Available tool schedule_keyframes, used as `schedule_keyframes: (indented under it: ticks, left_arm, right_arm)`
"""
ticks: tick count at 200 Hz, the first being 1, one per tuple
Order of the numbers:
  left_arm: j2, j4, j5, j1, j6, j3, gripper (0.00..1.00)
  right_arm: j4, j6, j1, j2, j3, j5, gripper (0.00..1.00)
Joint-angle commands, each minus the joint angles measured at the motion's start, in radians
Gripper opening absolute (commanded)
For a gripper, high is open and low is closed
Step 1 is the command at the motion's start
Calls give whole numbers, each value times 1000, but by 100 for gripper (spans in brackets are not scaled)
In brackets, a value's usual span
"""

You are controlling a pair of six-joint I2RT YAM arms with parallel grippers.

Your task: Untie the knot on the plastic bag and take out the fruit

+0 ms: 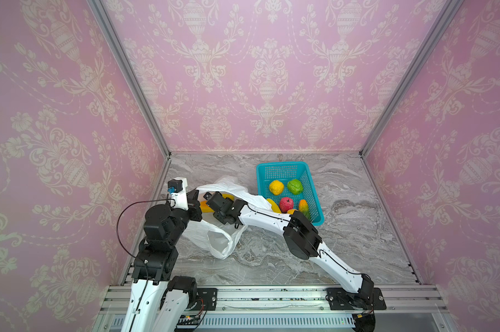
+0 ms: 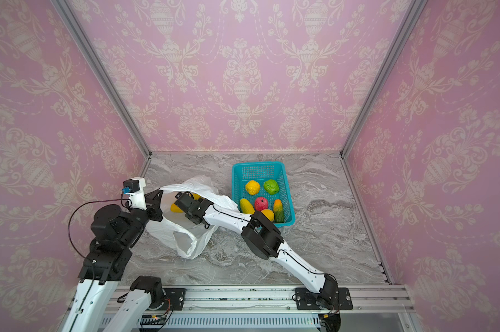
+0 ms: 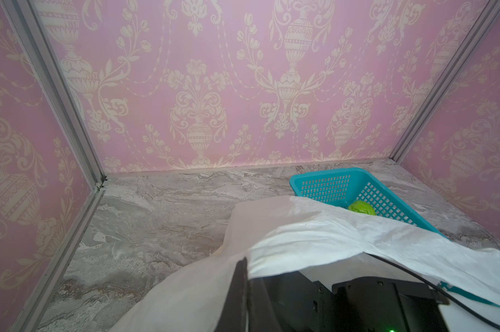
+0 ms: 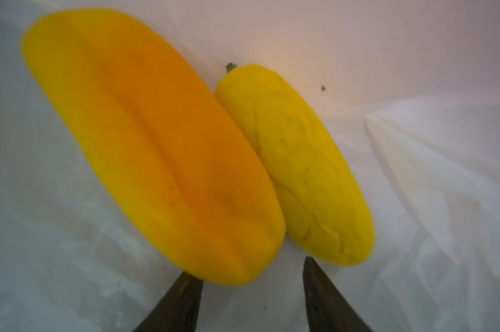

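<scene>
1. The right gripper [image 4: 248,267] is inside the plastic bag [image 1: 222,244], jaws apart astride the end of the yellow-orange fruit [image 4: 156,143]. The left gripper [image 2: 156,201] is clenched on the bag's rim.
2. No knot shows, and the bag gapes at the near right.
3. The teal basket [image 1: 280,165], right of the bag, holds six fruits [image 1: 286,204].
4. Left to take out, I'd judge: that fruit and the smaller yellow fruit [image 4: 297,166] touching it.

Thin, crinkly, translucent white plastic bag [image 1: 220,244]; perforated teal plastic basket [image 1: 280,172]; matt yellow fruit [image 4: 297,166]; smooth, grey-marbled tabletop [image 1: 358,244].

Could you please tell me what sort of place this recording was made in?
Most likely a staged robot test booth, not a real room: pink wallpaper panels set in an aluminium frame, a marble-look tabletop, and a left arm and right arm bolted to a front rail.
</scene>
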Motion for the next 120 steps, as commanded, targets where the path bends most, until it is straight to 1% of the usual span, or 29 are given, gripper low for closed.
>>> schedule_keyframes:
  ticks: [1, 19, 25, 41, 61, 75, 95, 105, 120]
  left_arm:
    - [-7, 5, 10, 6, -14, 1, 0]
    - [-7, 6, 11, 6, -15, 0, 0]
    - [-7, 6, 11, 6, -15, 0, 0]
    - [-7, 7, 10, 6, -14, 0, 0]
    - [-7, 5, 11, 6, -16, 0, 0]
    - [-8, 5, 10, 6, -15, 2, 0]
    - [-7, 6, 10, 6, -16, 0, 0]
    - [-6, 5, 11, 6, -15, 0, 0]
    - [-7, 6, 9, 7, -15, -1, 0]
  right_arm:
    - [-22, 19, 7, 0, 10, -31, 45]
    - [3, 22, 18, -44, -43, -31, 35]
    - [16, 21, 23, -61, -66, -26, 33]
    - [55, 19, 35, -113, -127, -22, 33]
    - [83, 34, 52, -170, -188, -51, 35]
    - [129, 39, 71, -215, -246, -53, 43]
    - [207, 48, 92, -270, -317, -52, 65]
    - [226, 65, 92, -277, -325, -50, 74]
    - [231, 85, 85, -253, -299, -32, 83]
